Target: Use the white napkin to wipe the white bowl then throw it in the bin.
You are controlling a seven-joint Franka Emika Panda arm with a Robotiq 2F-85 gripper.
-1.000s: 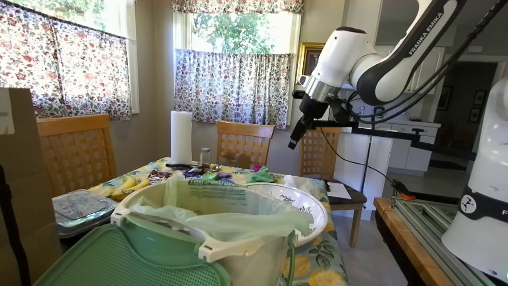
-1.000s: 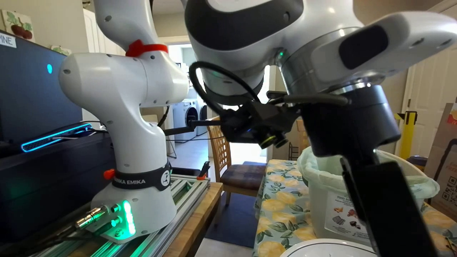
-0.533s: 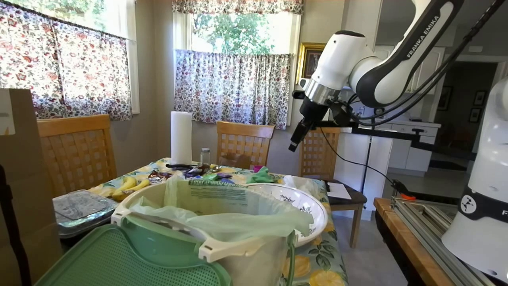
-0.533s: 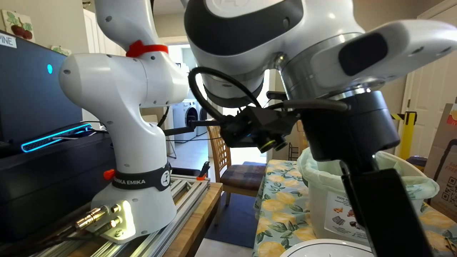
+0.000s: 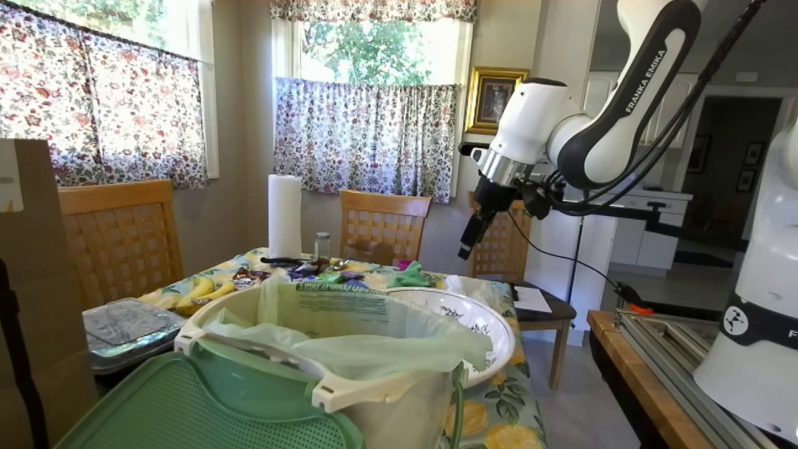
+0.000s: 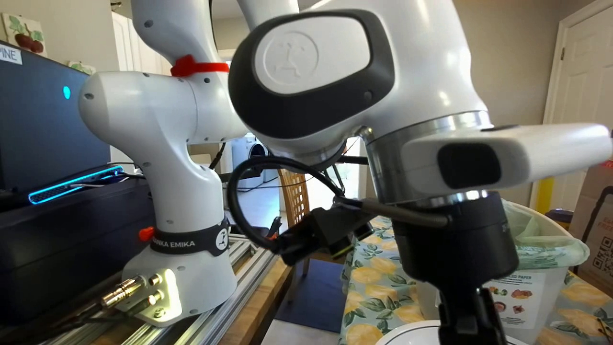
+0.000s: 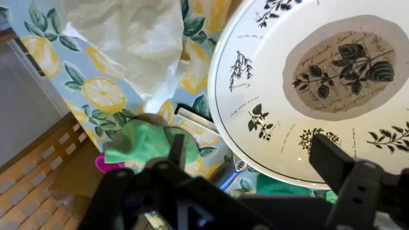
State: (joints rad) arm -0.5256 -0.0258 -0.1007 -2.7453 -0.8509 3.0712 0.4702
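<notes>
— Start with the gripper point(image 7: 250, 149). Pinched together or spread?

— Spread wide, with fingertips point(image 7: 329, 156) well apart. Hanging in the air above the tabletop point(image 6: 378, 290), slanting down from the white arm point(image 5: 530, 112).

— And where to look for the white napkin point(image 7: 140, 41)?

— Look near the tabletop's corner, the one closest to the chair point(image 5: 561, 312) with a sheet of paper point(image 5: 531, 299) on its seat. Lying loose and crumpled, just beside the white bowl point(image 7: 313, 91), with a strip of tablecloth point(image 7: 104, 95) in between.

— And how to describe that bowl?

— Set face up near the edge toward the robot's base point(image 5: 735, 386), printed with dark herb sprigs around the rim and a leafy one on a brownish patch in the middle.

— Good. Next, tell about the bin point(image 5: 405, 415).

— Standing on the same tabletop, toward the end opposite the upright paper towel roll point(image 5: 284, 215). Lined with a thin greenish bag point(image 5: 380, 352), folded over the rim. Partly covering the bowl in an exterior view; hard to say whether touching.

— And around the napkin?

— Note a green cloth point(image 7: 143, 142) just beside, then a blue handle point(image 7: 223, 175) partly behind the gripper. At the far edge, see a glass jar point(image 5: 322, 247) near the paper towel roll; by the edge away from the robot's base, see bananas point(image 5: 202, 293).
</notes>
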